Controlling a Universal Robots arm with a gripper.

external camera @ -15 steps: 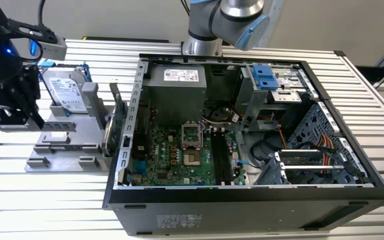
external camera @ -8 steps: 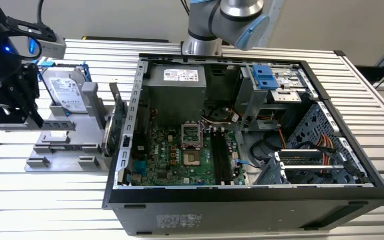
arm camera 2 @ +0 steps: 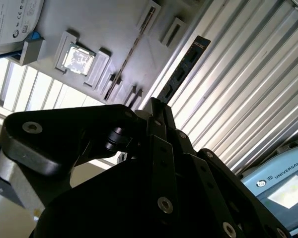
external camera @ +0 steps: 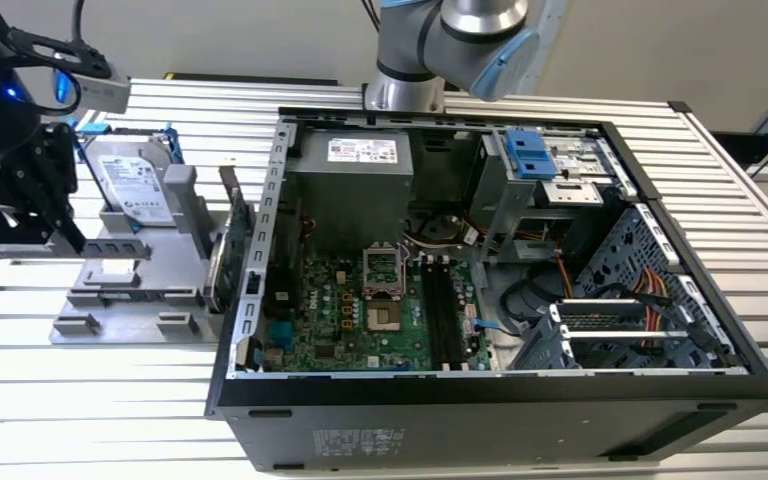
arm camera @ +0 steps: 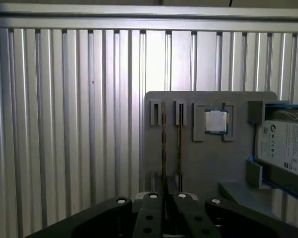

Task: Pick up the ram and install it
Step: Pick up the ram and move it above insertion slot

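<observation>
Right now you've got the gripper (arm camera: 167, 196) over the grey fixture (arm camera: 208, 168). Its fingers (arm camera: 153, 199) are pressed close w/ only a sliver of gap, pinching the ram (arm camera 2: 185, 67) by its thin edge. In the second wrist view the ram sticks out past the fingertips as a dark strip w/ small chips, its face partly toward the cam. There it shows against the slatted table (arm camera 2: 248, 89), just beside the fixture's edge. In the first wrist view you see it edge-on, running straight into the gap btwn the fingers. Just beside it a 2nd thin strip (arm camera: 180, 148) stands on edge in its slot. Next over, a square silver chip (arm camera: 216, 121) sits in its own pocket, then the hard drive (arm camera: 288, 148) in a blue frame. Further off, in the exterior view, a green card (external camera: 231, 250) stands on edge btwn the fixture and the open PC case (external camera: 491, 440). The case lies to the exterior view's right of the gripper, w/ its motherboard (external camera: 357, 310) exposed.
</observation>
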